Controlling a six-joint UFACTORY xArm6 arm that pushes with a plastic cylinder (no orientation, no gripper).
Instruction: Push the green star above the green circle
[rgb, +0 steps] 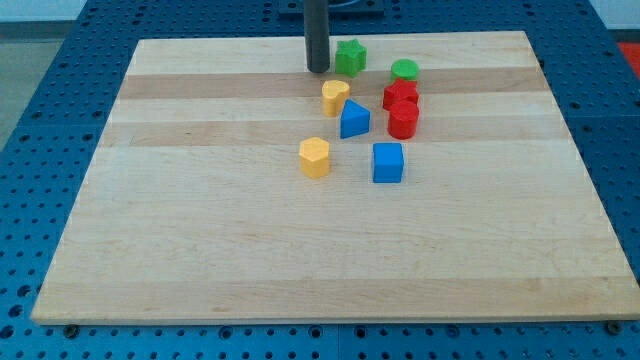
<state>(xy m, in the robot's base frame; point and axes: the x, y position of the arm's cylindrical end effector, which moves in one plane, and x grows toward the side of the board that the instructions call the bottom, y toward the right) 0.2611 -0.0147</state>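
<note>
Our tip sits just left of the green star, placed to push it right toward the spot above the green circle.

Taking the green circle (405, 69) as landmark: nearest us, down-left of it, lie the blue cube (388, 162) and a yellow block (314, 157); closer to it the blue wedge (354, 119), another yellow block (335, 97) and two red blocks (401, 108) right beneath it. The green star (350, 56) lies left of it, slightly higher. Our rod stands upright, tip (318, 71) beside the star; we carry no claw.

No text, label, brand, number or sign can be read on anything shown in the view.
</note>
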